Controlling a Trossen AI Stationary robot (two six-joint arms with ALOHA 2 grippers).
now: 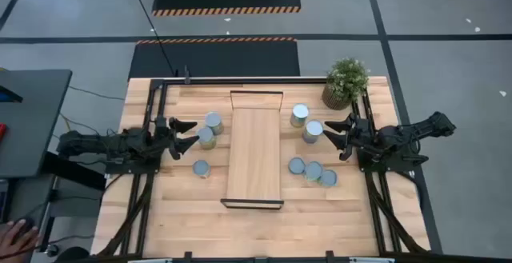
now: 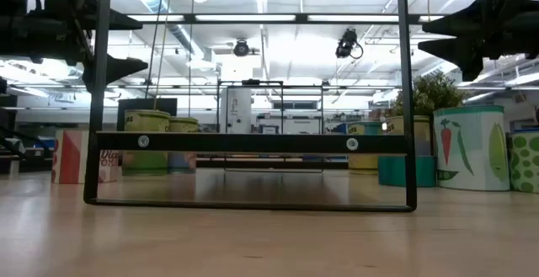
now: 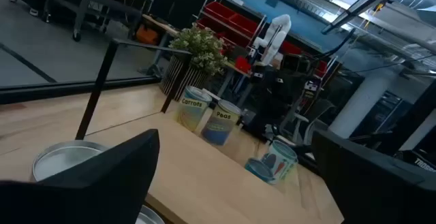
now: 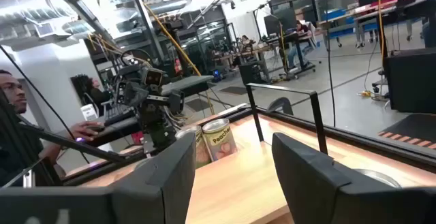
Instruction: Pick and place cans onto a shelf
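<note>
The light-wood shelf (image 1: 254,159) with black end frames stands mid-table; its near frame fills the low view (image 2: 253,142). Three cans stand left of it (image 1: 214,122) (image 1: 206,137) (image 1: 201,168). Several stand right of it, two farther back (image 1: 299,115) (image 1: 313,130) and three in a cluster (image 1: 313,170). My left gripper (image 1: 192,133) is open and empty, raised above the table beside the two far left cans; one silver can top (image 3: 68,159) shows by its finger. My right gripper (image 1: 328,131) is open and empty, raised beside the can (image 1: 313,130).
A potted green plant (image 1: 346,81) stands at the far right corner, close behind my right arm. A black rail frame runs along the table's far edge (image 1: 240,79). A person sits beyond the table's left side (image 4: 13,88). A hand shows at the near left (image 1: 16,235).
</note>
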